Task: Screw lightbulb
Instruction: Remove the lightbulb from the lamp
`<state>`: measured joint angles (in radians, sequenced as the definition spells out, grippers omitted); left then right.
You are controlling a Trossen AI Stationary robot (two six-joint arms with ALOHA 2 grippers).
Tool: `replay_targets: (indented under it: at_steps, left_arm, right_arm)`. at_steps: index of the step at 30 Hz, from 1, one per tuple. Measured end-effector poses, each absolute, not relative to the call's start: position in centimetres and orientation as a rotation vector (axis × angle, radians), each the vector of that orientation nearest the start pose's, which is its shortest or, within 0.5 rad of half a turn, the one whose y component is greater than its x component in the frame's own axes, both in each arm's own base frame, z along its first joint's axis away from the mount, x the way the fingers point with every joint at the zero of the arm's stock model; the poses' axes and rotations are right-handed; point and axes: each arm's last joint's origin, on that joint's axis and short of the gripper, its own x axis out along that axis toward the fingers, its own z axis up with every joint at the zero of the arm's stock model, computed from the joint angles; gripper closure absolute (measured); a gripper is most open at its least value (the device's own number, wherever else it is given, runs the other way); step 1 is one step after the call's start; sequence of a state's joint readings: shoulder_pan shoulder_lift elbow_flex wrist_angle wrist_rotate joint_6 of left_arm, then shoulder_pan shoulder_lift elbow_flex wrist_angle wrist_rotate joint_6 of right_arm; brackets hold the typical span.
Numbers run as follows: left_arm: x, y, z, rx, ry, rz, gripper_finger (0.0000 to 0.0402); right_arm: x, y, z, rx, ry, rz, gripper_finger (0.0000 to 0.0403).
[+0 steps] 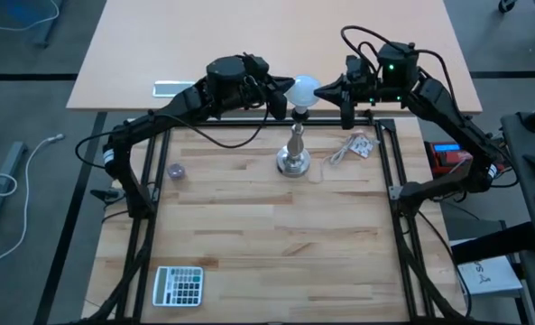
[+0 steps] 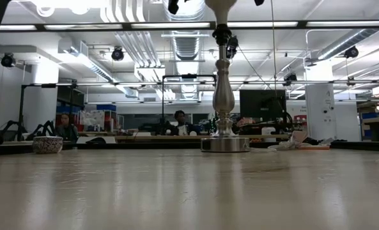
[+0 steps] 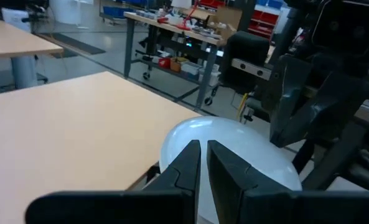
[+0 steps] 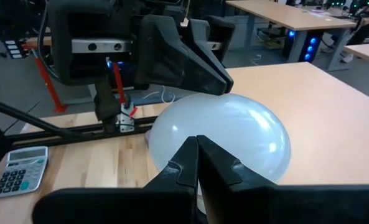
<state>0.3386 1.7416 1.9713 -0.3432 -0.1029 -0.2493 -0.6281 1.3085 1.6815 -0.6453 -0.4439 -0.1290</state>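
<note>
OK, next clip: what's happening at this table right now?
Two robot arms meet at the far end of the table over a silver lamp stand. A white lightbulb sits at the top of the stand's stem. The left gripper is at the bulb from one side, the right gripper from the other, both with fingers nearly or fully together against the globe rather than around it. A calculator, a small packet and a small bowl lie untouched on the table.

White frosted lightbulb (image 1: 302, 89), silver metal stand (image 1: 294, 155) (polished, reflecting the room), pale striped wood table (image 1: 267, 235), black arms and frame, white calculator (image 1: 178, 285) with dark keys, red device (image 1: 449, 159) with blue screen
</note>
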Motion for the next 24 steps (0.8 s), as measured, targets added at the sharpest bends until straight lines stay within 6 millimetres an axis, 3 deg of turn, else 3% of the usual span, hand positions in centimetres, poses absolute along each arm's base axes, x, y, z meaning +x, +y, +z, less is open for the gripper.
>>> replay_targets:
  at_steps: [24]
  left_arm:
    - [36.8, 11.3, 46.6, -0.353, 0.061, 0.364, 0.0381]
  right_arm:
    - [20.9, -14.0, 47.4, -0.065, 0.274, -0.244, 0.0403]
